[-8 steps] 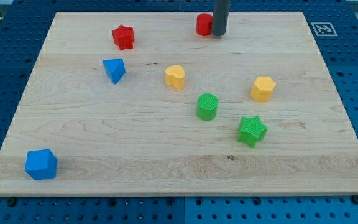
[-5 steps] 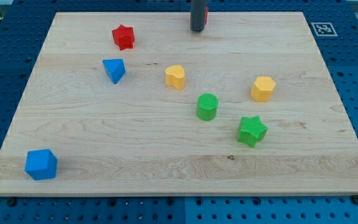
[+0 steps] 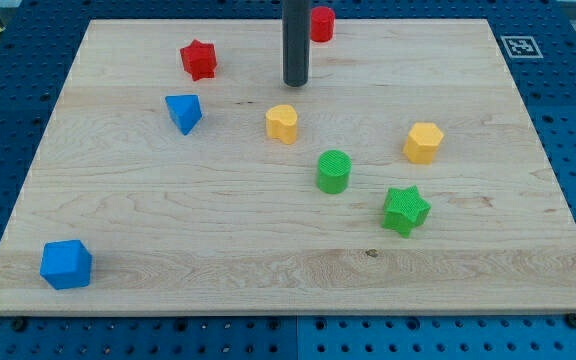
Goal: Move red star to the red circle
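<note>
Tool, meaning my tip [image 3: 295, 84], touches nothing; it stands between the red star [image 3: 198, 59] and the red circle [image 3: 320, 23], just above the yellow heart [image 3: 282, 123]. Risk: approaching the star wrongly pushes it off the desk [image 3: 168, 230].

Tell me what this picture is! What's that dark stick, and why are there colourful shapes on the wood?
The dark stick is the end of a robot arm. It has no hand, so it holds nothing; its bottom end, my tip, slides over the wooden board and pushes blocks. There is one camera, looking down at the board from in front.

On the board lie a red star block, a red round block, a blue pointed block, a blue chunky block, a yellow heart-like block, a yellow six-sided block, a green cylinder block and a green star block.

My tip stands between the two red blocks, above the yellow heart-like block, touching none.
</note>
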